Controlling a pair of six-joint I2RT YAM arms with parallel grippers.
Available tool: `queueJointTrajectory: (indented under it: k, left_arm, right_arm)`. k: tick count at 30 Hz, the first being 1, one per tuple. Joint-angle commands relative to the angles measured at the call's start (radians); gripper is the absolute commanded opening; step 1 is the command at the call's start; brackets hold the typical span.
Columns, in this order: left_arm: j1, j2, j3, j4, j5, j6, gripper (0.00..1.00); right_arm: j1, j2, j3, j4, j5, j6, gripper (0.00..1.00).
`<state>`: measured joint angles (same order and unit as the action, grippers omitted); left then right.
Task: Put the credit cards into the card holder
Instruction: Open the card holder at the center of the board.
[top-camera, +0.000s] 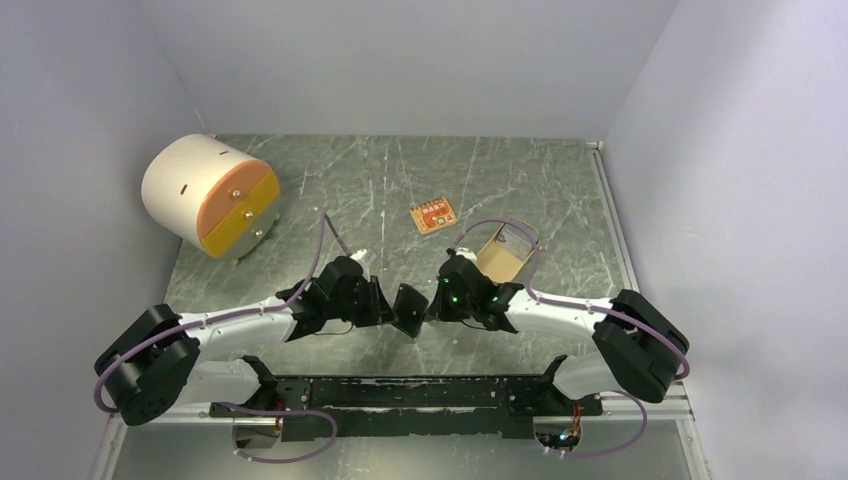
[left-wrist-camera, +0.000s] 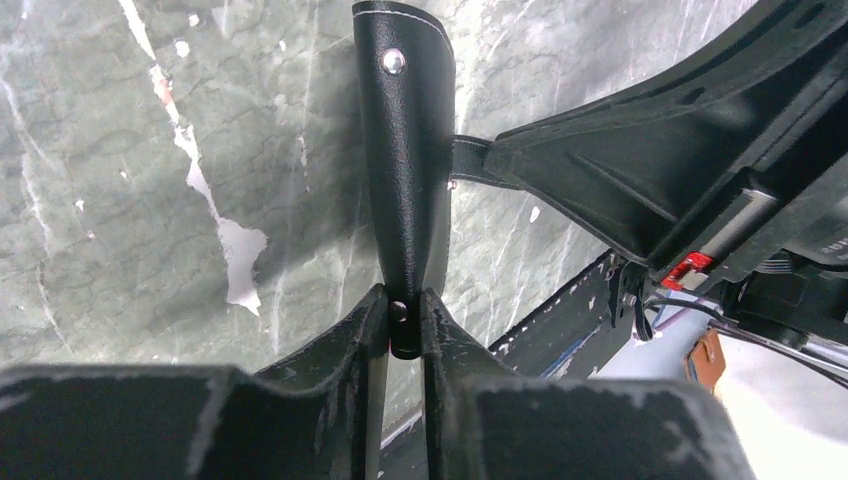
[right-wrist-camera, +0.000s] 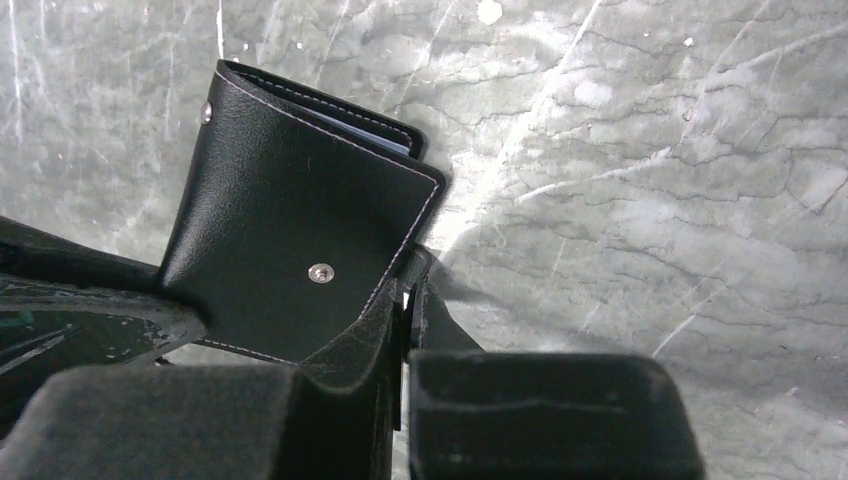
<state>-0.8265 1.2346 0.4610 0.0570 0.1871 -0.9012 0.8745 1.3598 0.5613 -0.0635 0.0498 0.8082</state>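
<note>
Your left gripper (left-wrist-camera: 405, 312) pinches the card holder (left-wrist-camera: 405, 150) by its lower edge, and your right gripper (right-wrist-camera: 408, 300) is clamped on its corner tab, so it stands upright between the wrists. An orange notepad lies behind, with a tan box (top-camera: 505, 255) just beside the right wrist.

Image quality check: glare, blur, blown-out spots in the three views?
Top external: even light, sharp, soft shadows under the arms. Left wrist: card holder crisp, its snap glints, bottom-right corner blown out. Right wrist: near fingers soft, table sheen beside the holder.
</note>
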Motion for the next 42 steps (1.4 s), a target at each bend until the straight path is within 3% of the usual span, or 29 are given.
queueJointTrajectory:
  k: [1,5,8,13,16,26,42]
  left_arm:
    - [-0.003,-0.016,-0.021,0.036,0.009,-0.035,0.24]
    - [0.0,-0.069,0.037,-0.137,-0.097,0.004,0.42]
    - [0.017,-0.145,0.028,-0.128,-0.092,0.008,0.55]
    - [0.029,-0.212,0.038,-0.187,-0.133,0.003,0.65]
    - [0.032,-0.195,0.037,-0.154,-0.078,0.032,0.7]
    - [0.035,-0.099,0.105,-0.096,0.071,0.142,0.75]
    - [0.036,0.065,0.217,-0.217,-0.06,0.234,0.72]
  right_arm:
    - [0.004,-0.042,-0.02,0.036,-0.002,-0.01,0.0]
    - [0.005,-0.115,-0.018,0.032,-0.02,-0.014,0.0]
    - [0.005,-0.154,-0.013,0.027,-0.03,-0.004,0.0]
    - [0.005,-0.193,-0.025,0.061,-0.061,0.022,0.0]
    - [0.005,-0.191,-0.022,0.053,-0.063,0.037,0.0]
    - [0.006,-0.263,-0.038,0.109,-0.071,0.114,0.0]
    - [0.004,-0.273,-0.078,0.084,-0.048,0.084,0.0]
